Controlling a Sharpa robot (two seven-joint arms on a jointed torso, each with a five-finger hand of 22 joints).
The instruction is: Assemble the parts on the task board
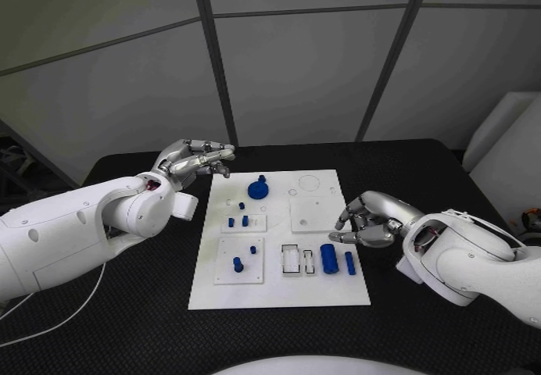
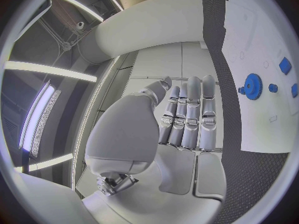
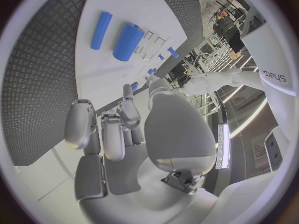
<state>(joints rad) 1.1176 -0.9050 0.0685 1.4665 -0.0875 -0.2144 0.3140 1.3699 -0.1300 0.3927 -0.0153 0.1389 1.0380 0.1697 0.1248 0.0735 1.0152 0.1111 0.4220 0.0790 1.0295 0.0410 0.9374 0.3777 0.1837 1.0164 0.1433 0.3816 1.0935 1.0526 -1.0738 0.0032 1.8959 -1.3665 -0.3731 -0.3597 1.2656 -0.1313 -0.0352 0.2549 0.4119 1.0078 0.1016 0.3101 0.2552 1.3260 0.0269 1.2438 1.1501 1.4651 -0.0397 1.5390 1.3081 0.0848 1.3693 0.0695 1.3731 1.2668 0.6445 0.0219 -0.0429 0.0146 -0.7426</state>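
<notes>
— Nearest to the camera, what is on the task board (image 1: 278,293)?

— On its near right part lie two blue cylinders, side by side: a thick one (image 1: 328,258) and a thin one (image 1: 349,263). Left of them is a small white frame (image 1: 292,260). On the near left, a white square plate (image 1: 239,261) carries blue pegs (image 1: 238,264).

— And farther away?

— A blue gear (image 1: 258,189) stands near the far edge of the board.

— Where is the right hand (image 1: 370,221)?

— It hovers at the board's right edge, beside the cylinders. Its fingers (image 3: 104,129) are curled inward, and it holds nothing.

— And the left hand (image 1: 194,162)?

— It is at the far left corner, just off the board. In the left wrist view its fingers (image 2: 190,114) lie straight and pressed together, empty.
</notes>
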